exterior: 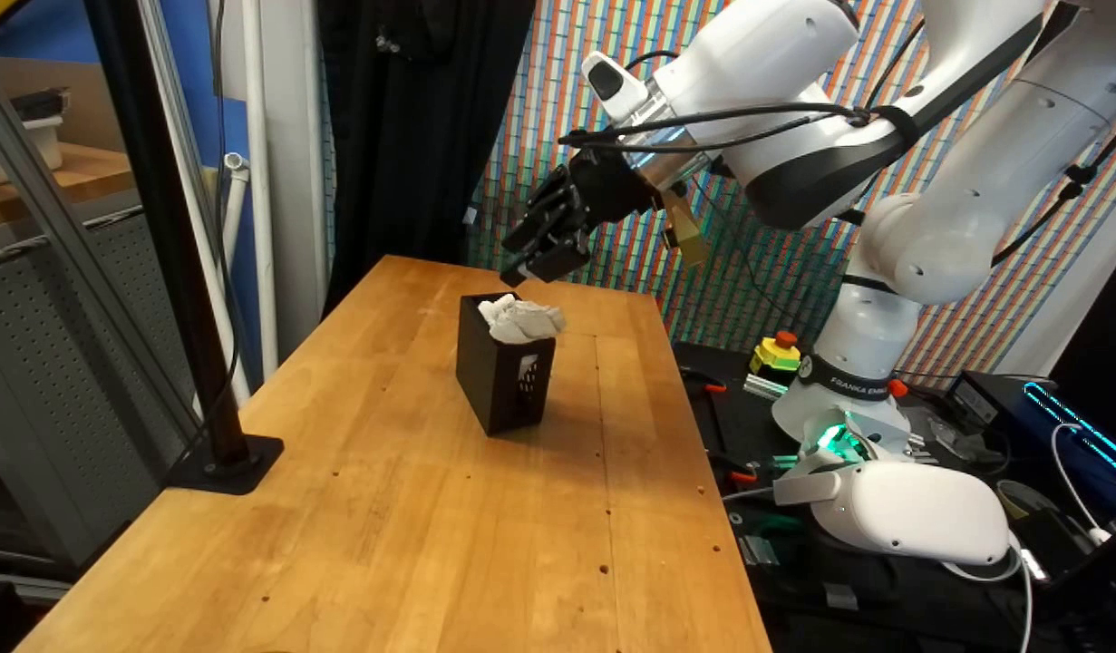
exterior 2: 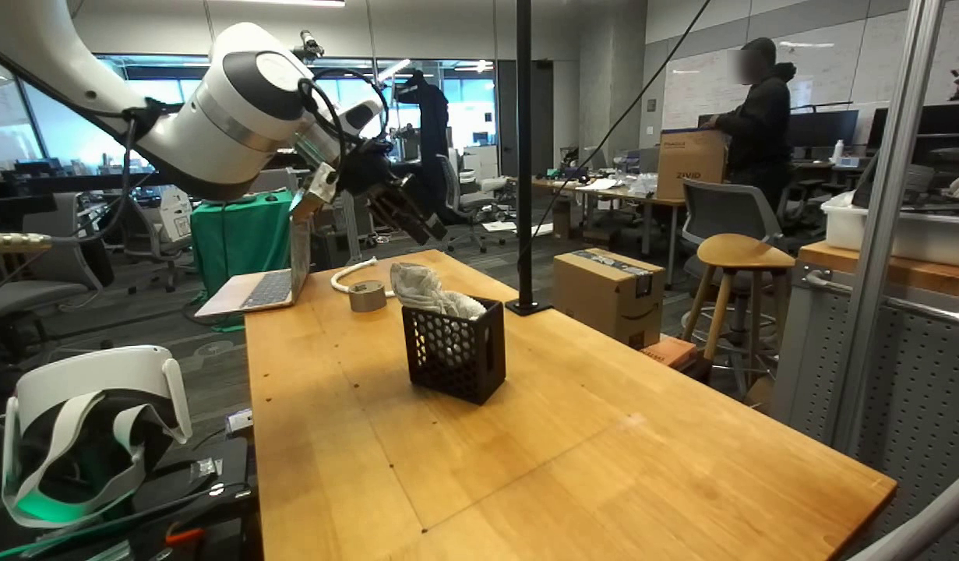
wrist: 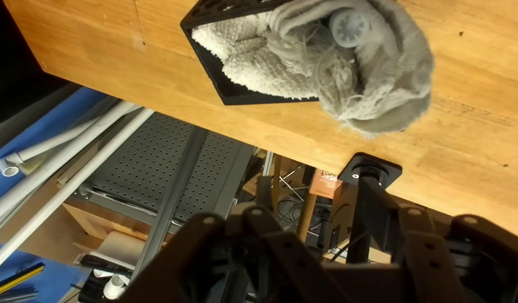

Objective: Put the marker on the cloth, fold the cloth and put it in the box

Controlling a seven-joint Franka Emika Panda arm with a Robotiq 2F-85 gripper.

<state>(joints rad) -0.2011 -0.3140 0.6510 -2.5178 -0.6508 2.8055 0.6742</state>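
Note:
The black box (exterior: 501,381) with perforated sides stands upright on the wooden table in both exterior views. Stuffed inside it is the cream cloth (exterior 2: 431,292), rumpled, bulging above the rim. In the wrist view a frayed part of the cloth (wrist: 259,63) leans out past the box's edge (wrist: 212,71). A pale round plastic end (wrist: 349,27) pokes from its folds; whether this is the marker I cannot tell, and no other part of a marker shows. My gripper (wrist: 318,189) is open, its fingers spread with nothing between them, apart from the cloth and above it in both exterior views.
A black post on a square base (exterior: 227,467) rises from the table's edge beside the box. Behind the box are a tape roll (exterior 2: 368,296) and a laptop (exterior 2: 270,288). A white headset (exterior: 920,512) sits near the arm's base.

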